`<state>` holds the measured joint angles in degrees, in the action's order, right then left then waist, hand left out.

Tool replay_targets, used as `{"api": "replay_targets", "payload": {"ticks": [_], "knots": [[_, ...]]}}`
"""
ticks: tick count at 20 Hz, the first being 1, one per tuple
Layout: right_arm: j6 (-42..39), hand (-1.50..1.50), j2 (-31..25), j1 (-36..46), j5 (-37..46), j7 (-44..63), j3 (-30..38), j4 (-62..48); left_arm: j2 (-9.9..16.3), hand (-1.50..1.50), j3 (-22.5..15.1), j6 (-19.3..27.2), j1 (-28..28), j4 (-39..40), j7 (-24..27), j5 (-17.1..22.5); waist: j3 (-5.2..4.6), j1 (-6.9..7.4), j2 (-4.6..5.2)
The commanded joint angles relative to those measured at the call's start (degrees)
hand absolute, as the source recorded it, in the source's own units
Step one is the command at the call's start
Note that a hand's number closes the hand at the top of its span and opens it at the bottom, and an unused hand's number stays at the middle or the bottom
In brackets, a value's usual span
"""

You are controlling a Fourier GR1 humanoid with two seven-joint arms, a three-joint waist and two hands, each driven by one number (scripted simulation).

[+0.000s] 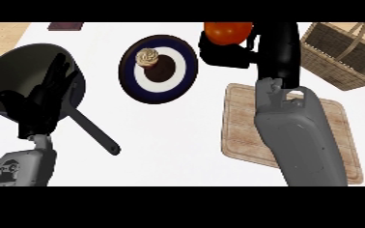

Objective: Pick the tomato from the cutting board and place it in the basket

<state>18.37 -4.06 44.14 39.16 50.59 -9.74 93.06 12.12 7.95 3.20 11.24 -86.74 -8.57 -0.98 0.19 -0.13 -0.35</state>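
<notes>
The tomato (227,32) is orange-red and round, held up at the top of the head view, to the left of the wicker basket (339,57). My right hand (231,50) is curled round its underside, with the forearm rising over the wooden cutting board (242,135). The board lies at the lower right with nothing on its visible surface. The basket stands at the far right, its handle arching over it. My left hand (43,96) rests at the left with fingers up, in front of a dark pan.
A dark pan (28,67) with a long handle (96,133) sits at the left. A blue and white plate (182,72) holding a cupcake (149,57) lies at centre top. A small dark object (65,26) is at the far top left.
</notes>
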Motion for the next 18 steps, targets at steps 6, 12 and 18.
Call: {"api": "replay_targets", "payload": {"ticks": [6, 12, 18], "knots": [[-2.1, 1.5, -6.6, 14.5, 0.5, 2.5, 11.8, -9.5, -0.3, 0.0, 0.4, 0.9, 1.1, 2.5, -0.8, -0.9, -0.22, 0.47, 0.45], [-4.2, 1.5, -13.2, 23.2, -0.6, -0.1, 17.7, -23.6, -1.6, 0.0, -1.5, 1.2, 0.3, 0.8, -2.1, -1.8, -0.23, 1.08, 0.64], [-4.4, 1.5, -16.8, 23.4, 0.3, -8.3, 18.2, -35.0, -1.0, 0.0, -1.0, 0.1, -1.1, -0.6, -1.4, -1.1, -0.2, 1.32, 0.63]]}}
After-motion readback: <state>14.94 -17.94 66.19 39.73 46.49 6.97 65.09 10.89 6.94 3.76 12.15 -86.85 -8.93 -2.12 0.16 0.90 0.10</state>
